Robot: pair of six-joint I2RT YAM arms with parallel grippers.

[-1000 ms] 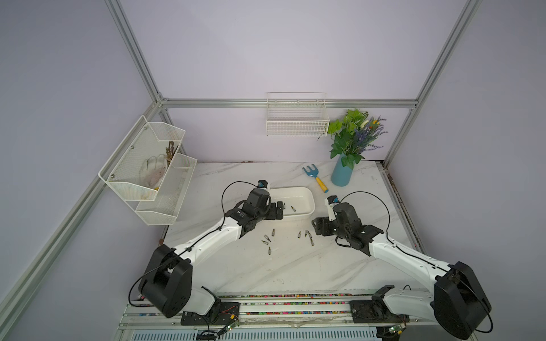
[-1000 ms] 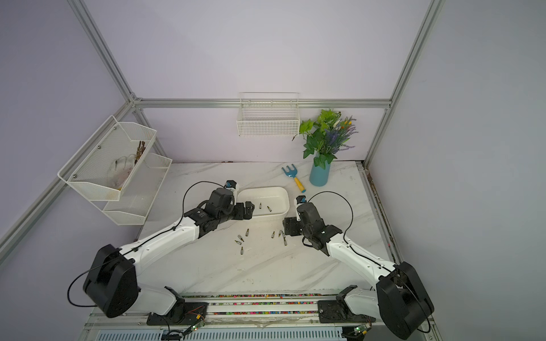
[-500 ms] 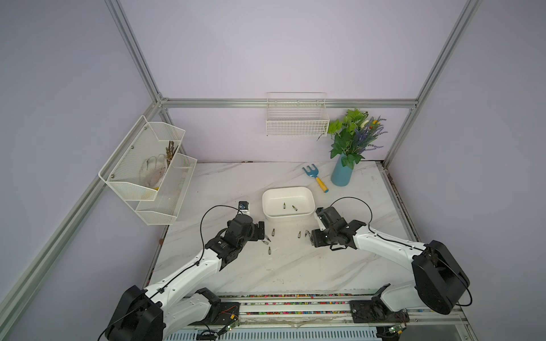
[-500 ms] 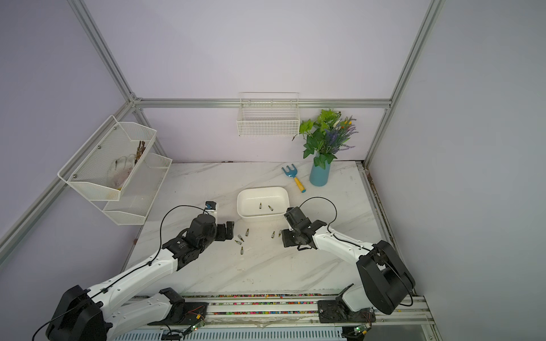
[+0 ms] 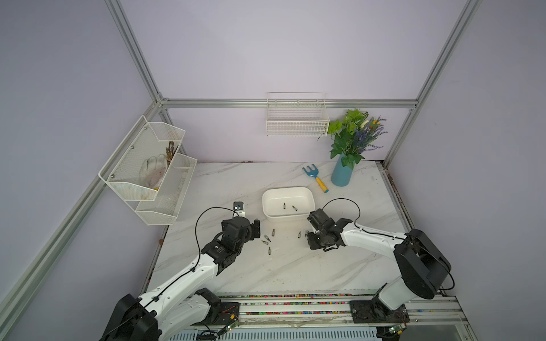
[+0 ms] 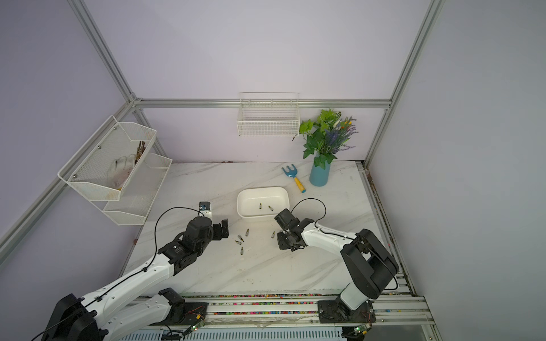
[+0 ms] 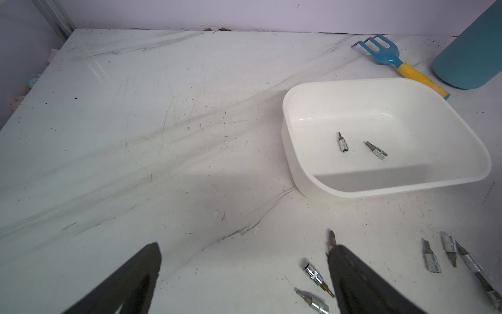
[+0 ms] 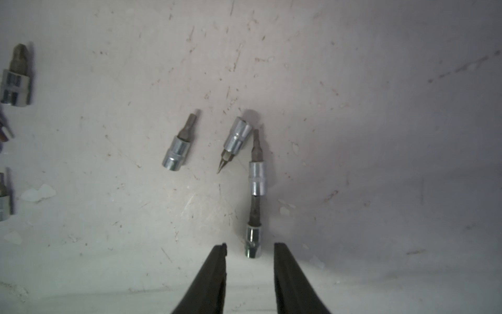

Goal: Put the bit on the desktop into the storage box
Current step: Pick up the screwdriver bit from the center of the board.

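Note:
The white storage box (image 5: 288,189) sits mid-table and holds two bits (image 7: 342,144). Several silver bits (image 5: 269,250) lie loose on the marble desktop in front of it. My right gripper (image 8: 250,247) is low over the right-hand cluster. It is open narrowly, and the socket end of one bit (image 8: 253,242) lies between the fingertips, touching neither. My left gripper (image 7: 245,246) stands wide open and empty, left of the box. Two bits (image 7: 315,273) lie just inside its right finger (image 7: 353,271), and a third is partly hidden behind that finger.
A blue garden fork (image 5: 314,177) and a teal vase with a plant (image 5: 342,174) stand behind the box. White wire baskets hang on the back wall (image 5: 297,124) and the left wall (image 5: 147,165). The table's right edge lies beyond my right arm.
My left gripper has drawn back from over the box to the bits on the left, still wide open. My right gripper has dropped onto its cluster and its jaws have narrowed around one bit.

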